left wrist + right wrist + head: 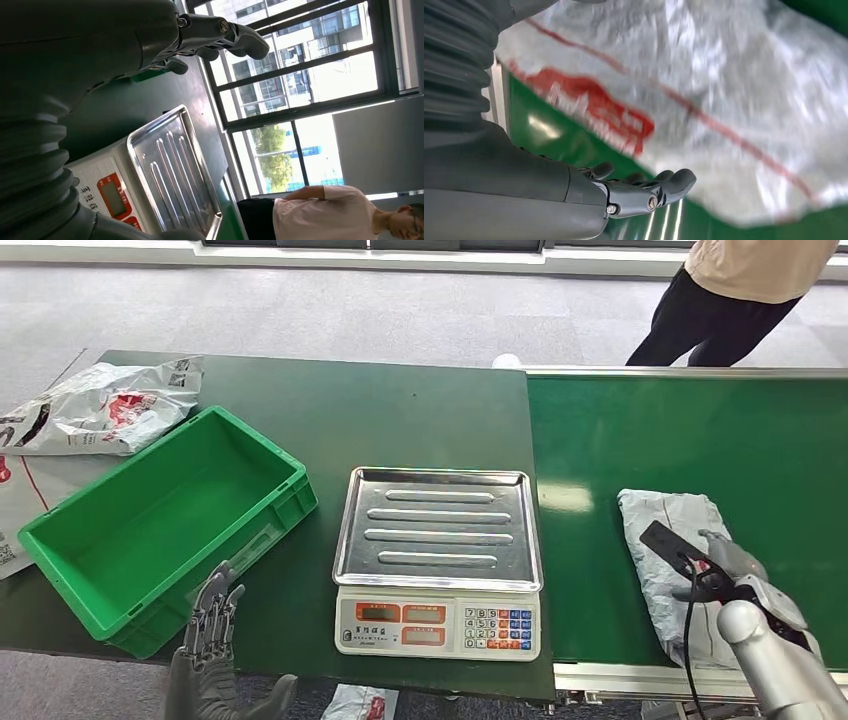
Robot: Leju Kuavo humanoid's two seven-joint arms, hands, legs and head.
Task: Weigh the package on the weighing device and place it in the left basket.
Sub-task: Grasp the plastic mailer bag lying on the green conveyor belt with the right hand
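1. The dark green surface (420, 410) fills the centre and 9 o'clock side of the head view. A brighter green conveyor belt (700, 440) adjoins it on the 3 o'clock side.
2. The green basket (60, 540), the left basket of the task, sits at 9 o'clock and holds nothing. Other printed bags (100, 410) lie beyond it at 10 o'clock.
3. The weighing device (438, 625) stands at centre. Its steel pan (440, 525) is bare, so weighing is not yet done.
4. The package (665, 515), a grey mailer bag, lies flat on the conveyor belt at 4 o'clock.
5. The right robot hand (722, 562) is over the near part of the package. Its fingers are apart, not clamped on the bag.
6. The left robot hand (210, 625) hangs at 7 o'clock, just beside the near wall of the basket, fingers apart and holding nothing.
7. Judged step: pickup of the package. The next move calls for a secure grip, then a lift toward 9 o'clock onto the steel pan.
8. View differences: the right wrist view shows red print on the package (724, 90), blurred. The left wrist view shows windows and a person (320, 210) standing beyond the weighing device.
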